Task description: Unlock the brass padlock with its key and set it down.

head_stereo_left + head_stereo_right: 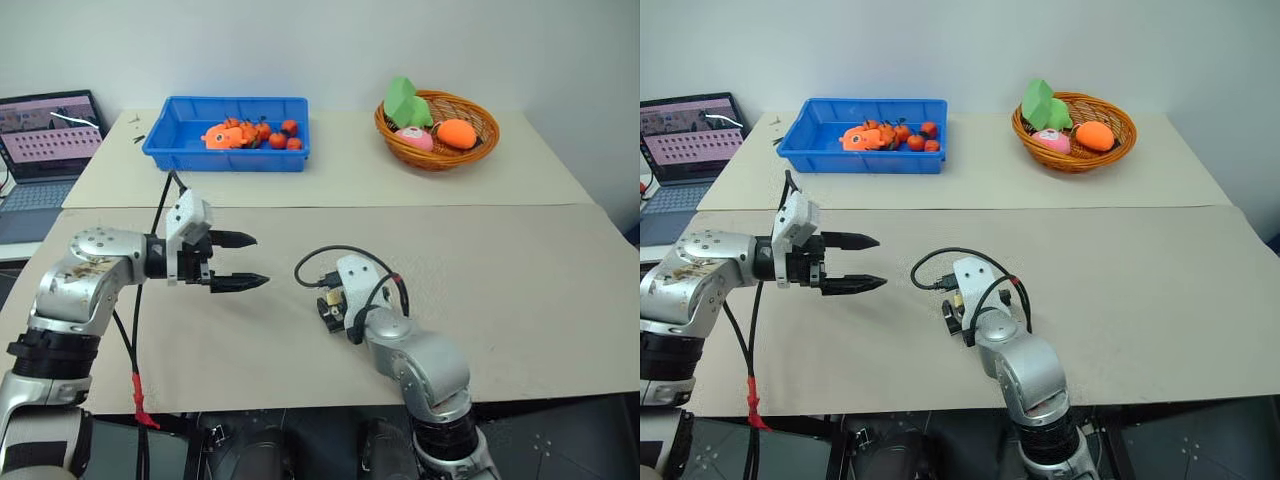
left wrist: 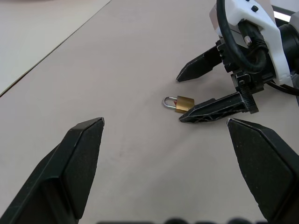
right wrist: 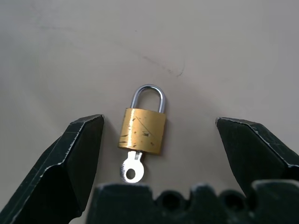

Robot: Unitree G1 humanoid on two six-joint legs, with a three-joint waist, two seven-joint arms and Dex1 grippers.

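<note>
Beige table (image 1: pixel 500 260) carries brass padlock (image 3: pixel 142 130), key (image 3: pixel 132 170) inserted.

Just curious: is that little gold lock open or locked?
Looks locked: the brass padlock lies flat with both shackle legs seated in its body, and the key sits in its keyhole.

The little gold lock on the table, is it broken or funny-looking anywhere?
Not broken. The brass padlock lies flat on the table, shackle closed, its body scratched. The key sticks out of its bottom. The open right gripper hovers around it; the left gripper is open too.
</note>
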